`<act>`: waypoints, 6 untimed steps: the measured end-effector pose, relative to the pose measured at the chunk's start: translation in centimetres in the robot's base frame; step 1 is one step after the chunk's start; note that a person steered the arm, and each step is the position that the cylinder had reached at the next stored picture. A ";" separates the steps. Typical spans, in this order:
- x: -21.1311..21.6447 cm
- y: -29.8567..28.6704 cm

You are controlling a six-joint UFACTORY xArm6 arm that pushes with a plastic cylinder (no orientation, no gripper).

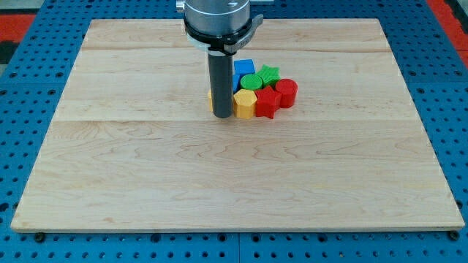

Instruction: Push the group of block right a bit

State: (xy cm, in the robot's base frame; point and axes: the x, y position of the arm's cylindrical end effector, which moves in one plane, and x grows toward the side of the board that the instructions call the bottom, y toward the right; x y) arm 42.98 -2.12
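The group sits on the far half of the wooden counter [146,183], right of centre: a blue block [243,68], green round block [251,81], green star [269,73], red cylinder [287,93], red star [266,103] and yellow hexagon [244,103], touching one another. They look light, rigid and loose, likely to scatter under an off-centre shove, so pushing the cluster's left flank seems best. My tip [222,115] stands upright at that flank, just beside the yellow hexagon; there is no gripper, only the rod
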 end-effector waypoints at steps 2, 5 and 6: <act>2.6 -0.7; 0.0 -4.7; -1.5 -3.9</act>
State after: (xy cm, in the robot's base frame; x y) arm 41.46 -6.03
